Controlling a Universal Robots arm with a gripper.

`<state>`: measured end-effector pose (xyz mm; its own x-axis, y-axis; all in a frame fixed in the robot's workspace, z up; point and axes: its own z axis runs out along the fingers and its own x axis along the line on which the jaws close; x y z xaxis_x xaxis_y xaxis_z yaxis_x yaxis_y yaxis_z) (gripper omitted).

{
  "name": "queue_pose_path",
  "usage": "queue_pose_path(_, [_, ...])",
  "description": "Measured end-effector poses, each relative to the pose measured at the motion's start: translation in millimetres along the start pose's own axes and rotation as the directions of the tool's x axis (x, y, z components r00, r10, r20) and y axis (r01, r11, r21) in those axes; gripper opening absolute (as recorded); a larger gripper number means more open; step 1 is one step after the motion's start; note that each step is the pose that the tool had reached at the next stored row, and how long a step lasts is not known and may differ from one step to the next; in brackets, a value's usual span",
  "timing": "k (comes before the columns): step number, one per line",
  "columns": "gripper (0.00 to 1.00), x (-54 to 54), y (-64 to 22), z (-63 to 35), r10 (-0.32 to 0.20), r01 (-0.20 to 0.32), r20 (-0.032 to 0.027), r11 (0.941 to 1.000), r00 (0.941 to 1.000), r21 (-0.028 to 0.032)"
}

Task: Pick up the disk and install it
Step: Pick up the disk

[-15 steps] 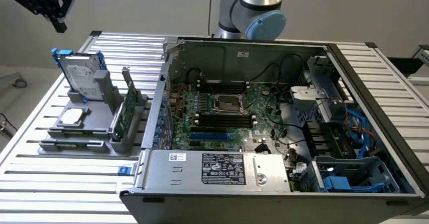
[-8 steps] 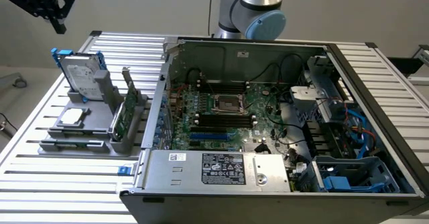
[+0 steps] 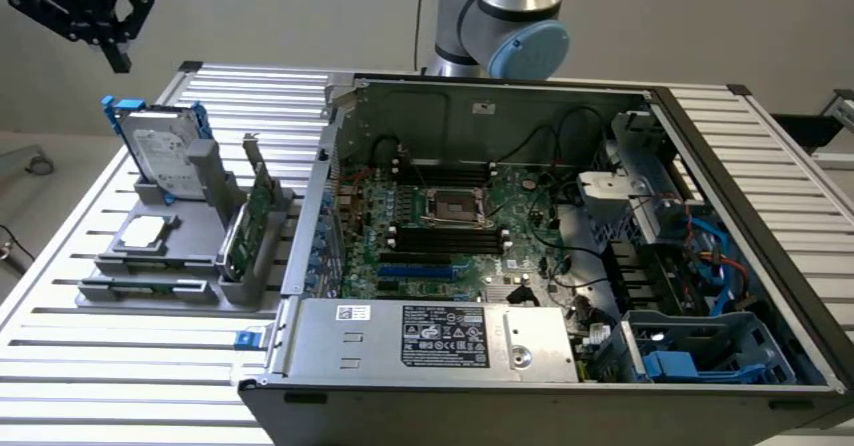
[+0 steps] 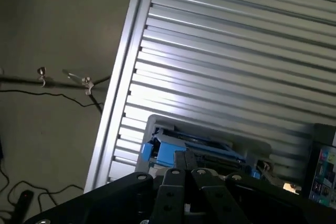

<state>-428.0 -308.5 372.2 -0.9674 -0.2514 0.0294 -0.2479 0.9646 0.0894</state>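
Disk (image 3: 160,148) stands on edge in a grey holder (image 3: 140,288) on the slatted table (image 3: 80,366), left part of the exterior view, beside the open computer case (image 3: 534,371). Gripper (image 3: 118,61) hangs in the upper-left corner of that view, above the disk and well clear of it. Wrist view looks down past the fingers (image 4: 179,163): pressed together, nothing between them, touching nothing, blue edge of the disk just beyond the tips. Floor with cables (image 4: 42,98) shows alongside the table
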Motion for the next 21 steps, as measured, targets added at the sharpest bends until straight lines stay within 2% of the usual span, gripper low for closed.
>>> queue_pose_path(3, [0.11,-0.1,-0.2,2.2,-0.054,0.054,-0.0048,0.9986,0.9986,0.0015])
queue_pose_path(6, [0.11,-0.1,-0.3,3.5,-0.107,0.107,-0.0097,0.9942,0.9942,0.0027])
queue_pose_path(11, [0.11,-0.1,-0.4,4.2,-0.197,0.197,-0.0180,0.9803,0.9802,0.0042])
queue_pose_path(16, [0.11,-0.1,-0.4,4.3,-0.285,0.286,-0.0209,0.9583,0.9582,0.0116])
queue_pose_path(19, [0.11,-0.1,-0.4,4.5,-0.337,0.337,-0.0214,0.9413,0.9414,0.0176])
queue_pose_path(21, [0.11,-0.2,-0.4,4.6,-0.372,0.372,-0.0217,0.9279,0.9280,0.0221])
